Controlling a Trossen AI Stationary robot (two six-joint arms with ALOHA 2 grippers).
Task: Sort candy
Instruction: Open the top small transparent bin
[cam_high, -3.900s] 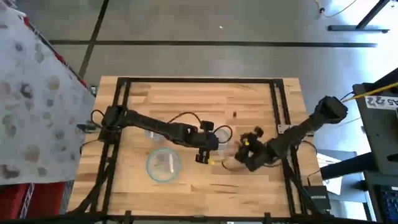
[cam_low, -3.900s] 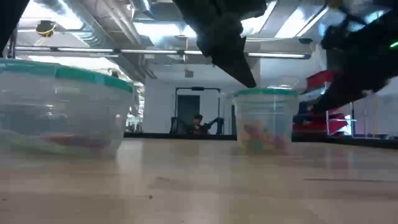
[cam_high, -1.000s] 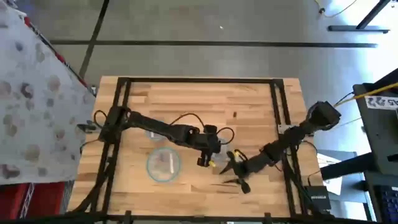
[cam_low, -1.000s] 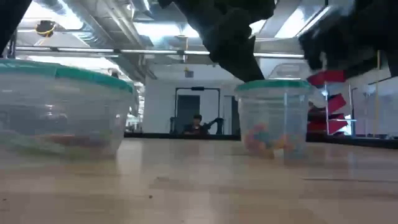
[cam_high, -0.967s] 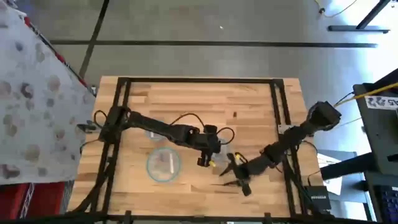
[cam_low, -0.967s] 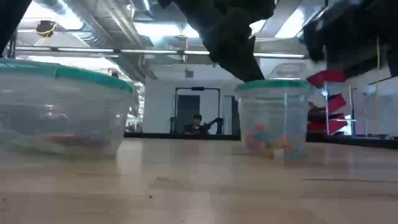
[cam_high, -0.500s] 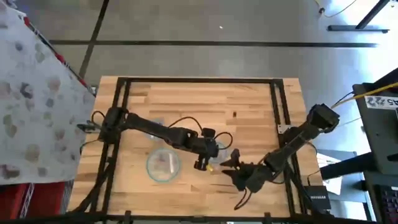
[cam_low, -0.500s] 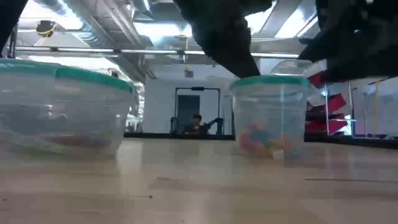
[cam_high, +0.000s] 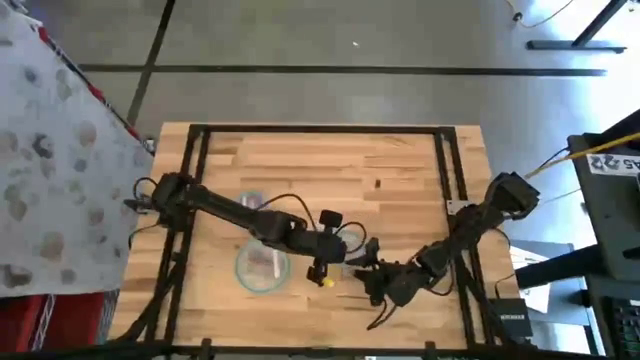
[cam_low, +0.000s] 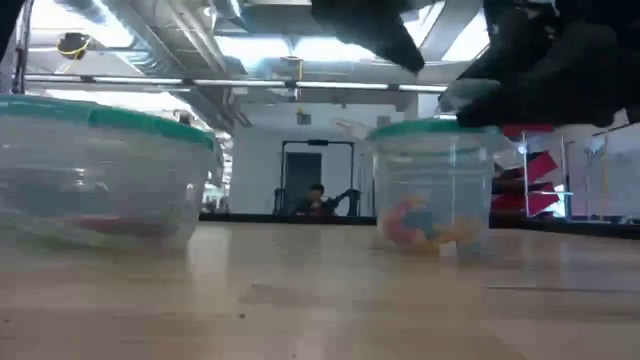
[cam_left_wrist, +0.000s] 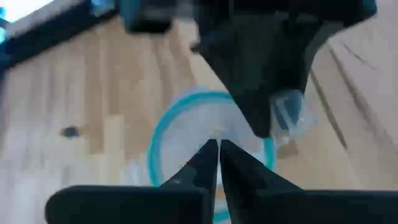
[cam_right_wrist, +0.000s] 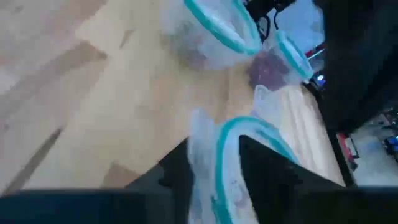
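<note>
A small clear bowl with a teal rim (cam_low: 432, 190) stands by its base on the table and holds several colourful candies (cam_low: 425, 222). It sits between both grippers in the high view (cam_high: 351, 263). My right gripper (cam_high: 373, 273) (cam_right_wrist: 217, 168) is closing on this bowl. My left gripper (cam_high: 333, 262) (cam_left_wrist: 217, 149) is shut and hovers above the bowl's opening (cam_left_wrist: 186, 124), pointing down at it. I see nothing between its fingers. A bigger bowl (cam_low: 100, 165) with a few sweets stands to the left. My right gripper is closing on the small bowl's teal rim (cam_right_wrist: 239, 134), on the side toward the table's right. One finger (cam_right_wrist: 180, 168) is on one side of the wall and the other (cam_right_wrist: 267, 168) on the opposite side. The bowl stays upright with its base on the table.
A wide teal-rimmed bowl (cam_high: 262, 266) lies left of the grippers, and another bowl (cam_high: 251, 204) sits farther back under the left arm. The right wrist view shows a bowl with purple candy (cam_right_wrist: 272, 68) and a further bowl (cam_right_wrist: 214, 28). Bare wood lies toward the far edge.
My right gripper has moved toward the table's near edge and a little left. My left gripper has followed toward the near edge and risen above the bowl's rim. The bowl stays upright.
</note>
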